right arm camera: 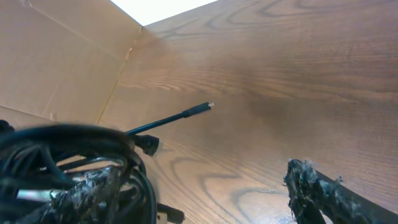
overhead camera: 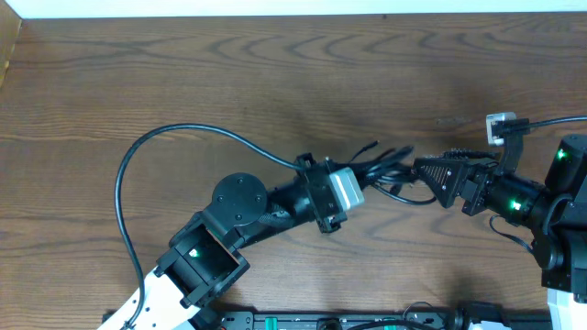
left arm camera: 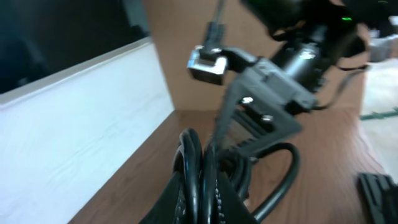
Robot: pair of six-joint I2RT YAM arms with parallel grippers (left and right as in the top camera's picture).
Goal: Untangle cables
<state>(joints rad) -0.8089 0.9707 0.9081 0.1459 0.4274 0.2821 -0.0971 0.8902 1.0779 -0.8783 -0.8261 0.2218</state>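
Left arm extends rightward, left gripper [overhead camera: 371, 176] clamped on thin black tangled cables [overhead camera: 394, 163] (bundle lying left-to-right, one plug end [right arm camera: 198, 110] angling far-right); right gripper [overhead camera: 418, 172] faces it, spread wide.

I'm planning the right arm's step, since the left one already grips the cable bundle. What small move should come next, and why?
Probably nudge the right end effector sideways onto the cables. It is open with nothing between its fingers; the cables sit off to one side, pinched by the left end effector.
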